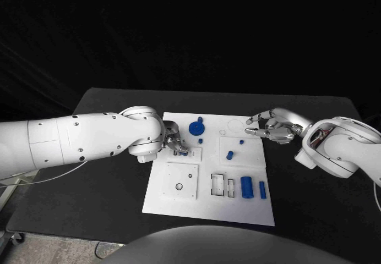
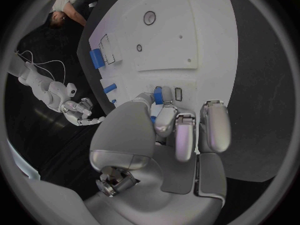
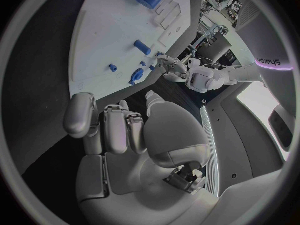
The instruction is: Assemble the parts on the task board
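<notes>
The white task board (image 1: 210, 203) lies mid-table. My left hand (image 1: 174, 144) rests over its upper left part and pinches a small blue part (image 2: 158, 95) between thumb and a finger, close to a small rectangular slot (image 2: 179, 94). My right hand (image 1: 268, 125) hovers at the board's upper right edge, fingers loosely bent and apart, holding nothing (image 3: 119, 130). On the board are a round blue part (image 1: 196, 129), a blue peg (image 1: 230, 155), a blue cylinder (image 1: 247, 187) and a thin blue bar (image 1: 262, 189).
A square inset plate (image 1: 181, 179) with holes takes up the board's lower left, and beside it are rectangular cut-outs (image 1: 217, 185). Black table (image 1: 87, 181) surrounds the board on all sides. A white cable (image 1: 48, 176) hangs under the left arm.
</notes>
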`<control>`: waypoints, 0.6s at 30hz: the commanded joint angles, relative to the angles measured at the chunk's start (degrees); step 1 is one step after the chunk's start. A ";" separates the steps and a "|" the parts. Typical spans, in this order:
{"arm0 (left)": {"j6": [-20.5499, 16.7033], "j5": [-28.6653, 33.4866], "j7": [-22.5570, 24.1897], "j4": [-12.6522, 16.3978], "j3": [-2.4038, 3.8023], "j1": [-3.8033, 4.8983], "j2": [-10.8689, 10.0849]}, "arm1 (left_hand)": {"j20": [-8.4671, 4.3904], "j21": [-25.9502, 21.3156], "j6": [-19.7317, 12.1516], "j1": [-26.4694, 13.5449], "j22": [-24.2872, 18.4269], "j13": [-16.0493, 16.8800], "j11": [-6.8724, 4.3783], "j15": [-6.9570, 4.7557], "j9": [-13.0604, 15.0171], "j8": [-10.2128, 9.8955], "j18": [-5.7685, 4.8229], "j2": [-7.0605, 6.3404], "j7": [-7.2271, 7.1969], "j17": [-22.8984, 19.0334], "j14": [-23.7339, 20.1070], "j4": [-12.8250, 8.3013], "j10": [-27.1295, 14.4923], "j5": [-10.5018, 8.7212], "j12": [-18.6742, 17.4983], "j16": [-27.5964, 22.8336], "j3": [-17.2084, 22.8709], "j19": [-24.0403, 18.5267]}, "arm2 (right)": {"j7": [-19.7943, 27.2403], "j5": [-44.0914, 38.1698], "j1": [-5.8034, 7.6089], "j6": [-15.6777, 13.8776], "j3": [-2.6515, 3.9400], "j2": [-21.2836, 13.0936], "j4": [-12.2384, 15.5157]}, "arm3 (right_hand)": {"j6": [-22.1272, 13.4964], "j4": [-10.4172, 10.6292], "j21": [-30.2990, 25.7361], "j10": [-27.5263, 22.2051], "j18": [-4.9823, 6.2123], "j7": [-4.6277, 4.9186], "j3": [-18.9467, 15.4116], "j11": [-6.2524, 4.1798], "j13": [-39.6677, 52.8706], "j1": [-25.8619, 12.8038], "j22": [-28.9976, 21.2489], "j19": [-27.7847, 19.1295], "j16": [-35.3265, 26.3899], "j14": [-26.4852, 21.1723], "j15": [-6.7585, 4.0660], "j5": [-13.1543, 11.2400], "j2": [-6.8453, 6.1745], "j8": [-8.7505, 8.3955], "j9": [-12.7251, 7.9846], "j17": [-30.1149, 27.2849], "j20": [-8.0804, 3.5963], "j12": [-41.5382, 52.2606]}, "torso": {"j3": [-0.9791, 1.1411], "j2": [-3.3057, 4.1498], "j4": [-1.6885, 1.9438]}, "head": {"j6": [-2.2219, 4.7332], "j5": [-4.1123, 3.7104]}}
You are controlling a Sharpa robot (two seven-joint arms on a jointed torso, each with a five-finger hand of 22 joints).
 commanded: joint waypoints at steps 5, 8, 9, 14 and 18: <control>0.94 1.25 -1.93 0.26 -0.01 -0.17 0.17 | 0.12 -0.28 0.27 -0.52 1.35 41.64 -3.73 -0.13 0.07 -0.23 0.12 0.06 -0.61 15.09 6.03 -0.01 9.98 -0.24 8.60 0.14 0.35 -0.46 | -0.19 0.15 -0.17 0.79 0.00 0.09 -0.02 | 0.29 -0.39 -0.49 5.91 0.98 0.12 0.13 0.44 15.07 0.63 3.61 -0.54 -0.24 1.64 0.40 0.32 -0.03 0.19 -0.06 6.55 -0.06 0.22 | -0.04 0.03 0.03 | 0.00 0.16; 0.90 1.44 -1.77 0.12 -0.01 -0.20 0.24 | 0.24 -0.44 0.36 -1.64 1.33 41.64 -3.67 -0.02 0.58 -0.48 0.13 0.12 -0.54 15.09 6.03 0.27 9.98 -4.51 8.60 0.14 1.10 -0.55 | -0.23 0.16 -0.21 0.88 0.00 0.10 -0.05 | 0.28 -0.40 -0.55 5.91 0.99 0.13 0.14 0.44 15.07 0.67 3.59 -0.56 -0.33 1.61 0.40 0.34 -0.03 0.18 -0.07 6.50 -0.06 0.22 | -0.03 0.03 0.03 | 0.00 0.27; 0.86 1.48 -1.70 0.06 -0.01 -0.20 0.27 | 0.26 -0.47 0.42 -1.97 1.35 41.64 -3.63 0.00 0.74 -0.58 0.13 0.19 -0.51 15.09 6.03 0.35 9.98 -5.91 8.60 0.14 1.31 -0.55 | -0.24 0.16 -0.21 0.91 0.00 0.10 -0.06 | 0.27 -0.40 -0.57 5.91 0.99 0.13 0.14 0.44 15.07 0.68 3.58 -0.57 -0.37 1.59 0.40 0.35 -0.03 0.18 -0.08 6.47 -0.06 0.22 | -0.01 0.06 0.03 | 0.00 0.30; 0.32 1.60 -1.16 -0.25 -0.01 -0.23 0.49 | 0.36 -0.60 0.62 -3.03 1.37 41.64 -3.52 0.09 1.28 -0.89 0.16 0.40 -0.41 15.09 6.03 0.64 9.98 -9.87 8.60 0.14 1.71 -0.58 | -0.25 0.17 -0.26 1.01 0.00 0.17 -0.13 | 0.25 -0.41 -0.89 5.91 1.06 0.14 0.15 0.45 15.07 0.73 3.46 -0.70 -0.52 1.53 0.42 0.37 -0.02 0.17 -0.09 6.37 -0.05 0.22 | -0.03 0.06 0.02 | 0.00 0.34; -0.13 1.63 -0.79 -0.39 -0.01 -0.24 0.66 | 0.36 -0.60 0.63 -3.08 1.39 41.64 -3.52 0.09 1.33 -0.92 0.15 0.43 -0.42 15.09 6.03 0.63 9.98 -10.04 8.60 0.14 1.77 -0.57 | -0.26 0.17 -0.28 1.10 0.00 0.20 -0.15 | 0.23 -0.41 -1.03 5.91 1.08 0.15 0.16 0.46 15.07 0.79 3.40 -0.77 -0.61 1.50 0.43 0.39 -0.01 0.16 -0.11 6.32 -0.04 0.22 | -0.02 0.08 0.02 | 0.00 0.41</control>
